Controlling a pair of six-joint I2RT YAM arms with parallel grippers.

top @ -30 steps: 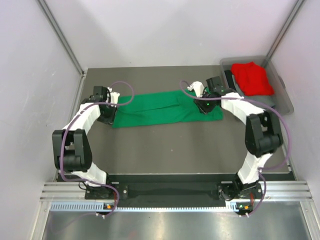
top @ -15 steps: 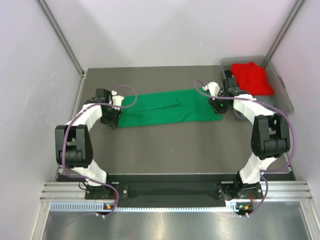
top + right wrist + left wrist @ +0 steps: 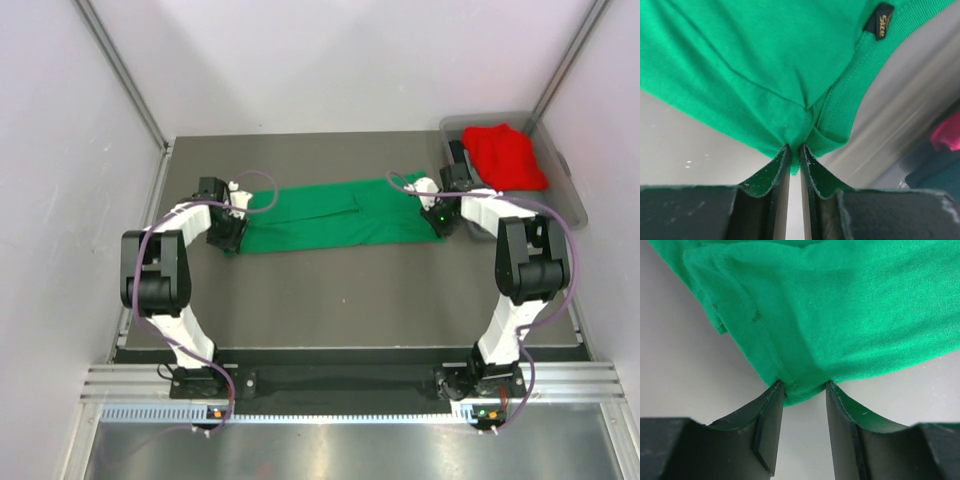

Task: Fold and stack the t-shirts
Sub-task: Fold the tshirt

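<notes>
The green t-shirt (image 3: 330, 215) lies as a long folded strip across the middle of the table. My left gripper (image 3: 232, 226) is at its left end; in the left wrist view (image 3: 804, 387) the jaws stand apart with the shirt's hemmed corner (image 3: 840, 315) lying between the tips, not pinched. My right gripper (image 3: 446, 215) is at the shirt's right end, beside the bin; in the right wrist view (image 3: 795, 150) it is shut on a bunch of the green cloth (image 3: 740, 60) near the collar. The red t-shirt (image 3: 505, 155) lies crumpled in the bin.
The clear plastic bin (image 3: 570, 205) stands at the back right, close to my right gripper; its wall shows in the right wrist view (image 3: 900, 125). Grey walls enclose the table at the left, back and right.
Both grippers moved to the right and the green shirt stayed in about the same place. The right gripper now sits next to the bin's near-left corner.
</notes>
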